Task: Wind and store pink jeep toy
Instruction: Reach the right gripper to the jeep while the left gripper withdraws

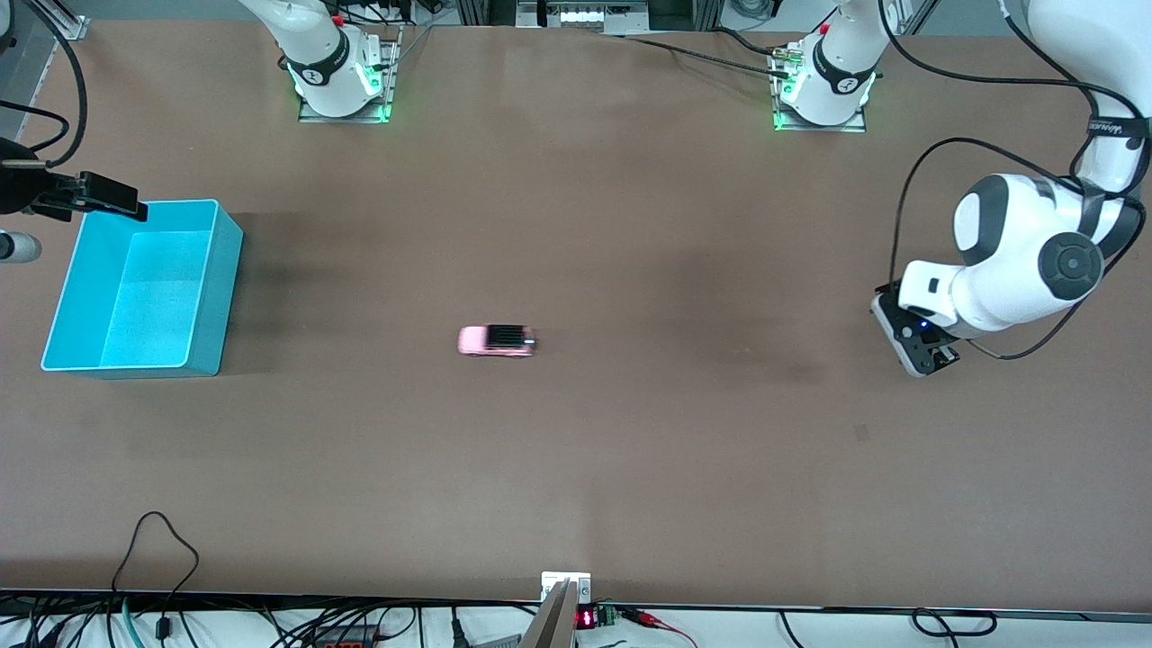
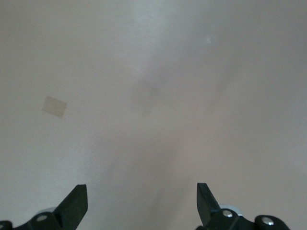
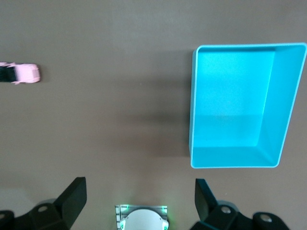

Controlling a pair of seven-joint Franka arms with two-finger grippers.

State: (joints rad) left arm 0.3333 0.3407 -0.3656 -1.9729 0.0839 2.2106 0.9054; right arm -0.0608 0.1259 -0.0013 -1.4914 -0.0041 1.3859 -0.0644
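Note:
The pink jeep toy (image 1: pixel 497 341) stands on its wheels on the brown table, about midway between the two arms' ends, its black roof up; it also shows in the right wrist view (image 3: pixel 21 73). The turquoise bin (image 1: pixel 219 297) sits at the right arm's end and holds nothing (image 3: pixel 192 105). My left gripper (image 2: pixel 142 189) hangs open over bare table at the left arm's end, with its hand (image 1: pixel 913 337) well apart from the jeep. My right gripper (image 3: pixel 140 184) is open, high above the table beside the bin, with nothing between its fingers.
A small square tape patch (image 1: pixel 861 433) lies on the table near the left gripper (image 2: pixel 54 106). The arm bases (image 1: pixel 337 72) (image 1: pixel 823 81) stand along the table's edge farthest from the front camera. Cables run along the nearest edge (image 1: pixel 162 558).

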